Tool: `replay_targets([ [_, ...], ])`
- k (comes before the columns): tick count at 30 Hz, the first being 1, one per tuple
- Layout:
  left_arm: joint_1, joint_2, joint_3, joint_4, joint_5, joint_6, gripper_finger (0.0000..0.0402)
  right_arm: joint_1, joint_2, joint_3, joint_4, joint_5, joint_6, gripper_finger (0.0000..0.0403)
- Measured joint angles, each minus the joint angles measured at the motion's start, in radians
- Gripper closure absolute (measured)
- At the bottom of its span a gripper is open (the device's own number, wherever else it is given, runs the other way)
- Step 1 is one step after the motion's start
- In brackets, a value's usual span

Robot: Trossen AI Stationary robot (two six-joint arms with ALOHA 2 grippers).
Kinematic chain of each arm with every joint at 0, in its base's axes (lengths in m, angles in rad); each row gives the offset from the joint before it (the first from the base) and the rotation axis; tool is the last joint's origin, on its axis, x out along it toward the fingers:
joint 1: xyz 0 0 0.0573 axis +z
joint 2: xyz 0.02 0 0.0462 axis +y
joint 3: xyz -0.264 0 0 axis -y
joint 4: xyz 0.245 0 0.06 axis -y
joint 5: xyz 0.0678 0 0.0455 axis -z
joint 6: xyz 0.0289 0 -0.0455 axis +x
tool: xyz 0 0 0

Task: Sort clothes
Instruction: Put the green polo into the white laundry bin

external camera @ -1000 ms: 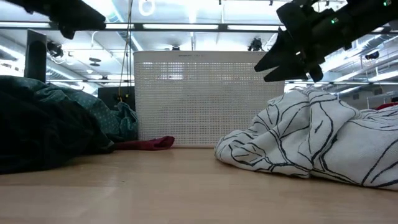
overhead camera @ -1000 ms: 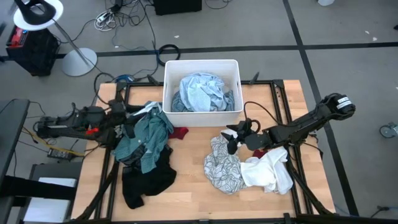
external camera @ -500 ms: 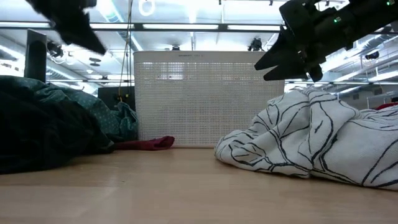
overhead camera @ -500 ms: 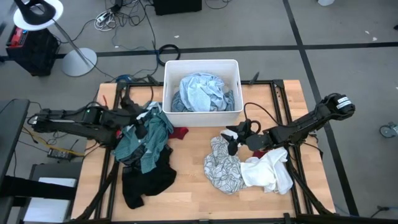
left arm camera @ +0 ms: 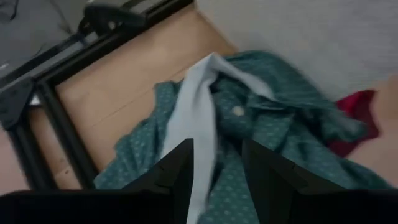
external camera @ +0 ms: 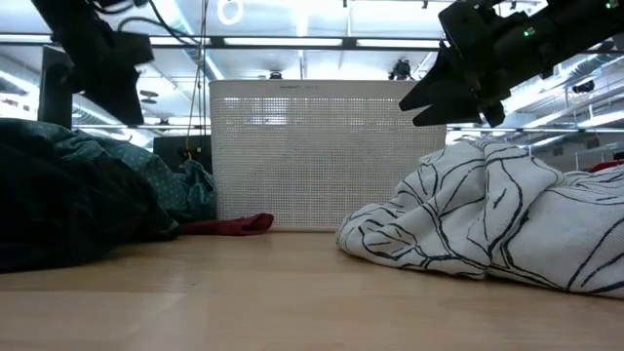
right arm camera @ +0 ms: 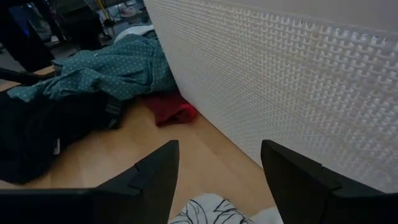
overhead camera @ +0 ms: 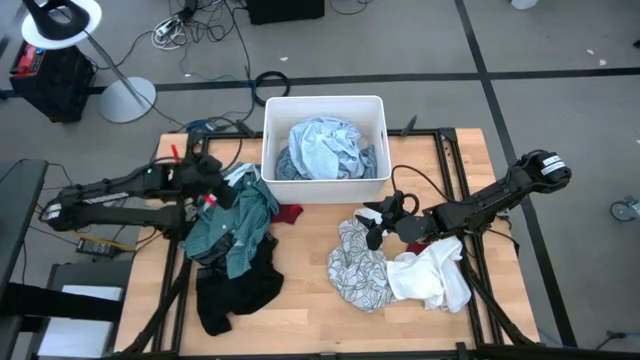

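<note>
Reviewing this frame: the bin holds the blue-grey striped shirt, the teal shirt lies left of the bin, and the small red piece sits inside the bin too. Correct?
Not quite. The small red piece is not in the bin; the high view shows it on the table just in front of the bin's left corner, beside the teal shirt. The blue-grey striped shirt does sit inside the bin.

Both arms are dark, near-black, built of slim jointed segments. The left arm (overhead camera: 120, 190) carries small red marks near its wrist and a black cable trailing along it. The right arm (overhead camera: 490, 200) ends at a rounded joint housing with a pale band, and a thin black cable loops by its wrist. Each gripper has two flat, matt black fingers (right arm camera: 298, 180) with angular, bevelled edges.
</note>
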Motion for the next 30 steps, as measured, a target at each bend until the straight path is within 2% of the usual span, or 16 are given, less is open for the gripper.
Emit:
replay_targets([
  [5,0.162,0.086,0.000,0.064,0.131,0.130,0.0259,0.000,0.000,0.000,0.000,-0.006,-0.012,0.0174],
  [11,0.271,0.170,0.000,0.136,0.211,0.230,0.0259,0.000,0.000,0.000,0.002,-0.046,-0.021,0.0174],
  [22,0.351,0.308,0.000,0.166,0.274,0.356,0.0259,0.000,0.000,0.000,0.007,-0.061,-0.019,0.0174],
  [30,0.381,0.420,-0.002,0.167,0.282,0.358,0.0259,0.006,0.000,0.000,0.030,-0.061,-0.027,0.0174],
])
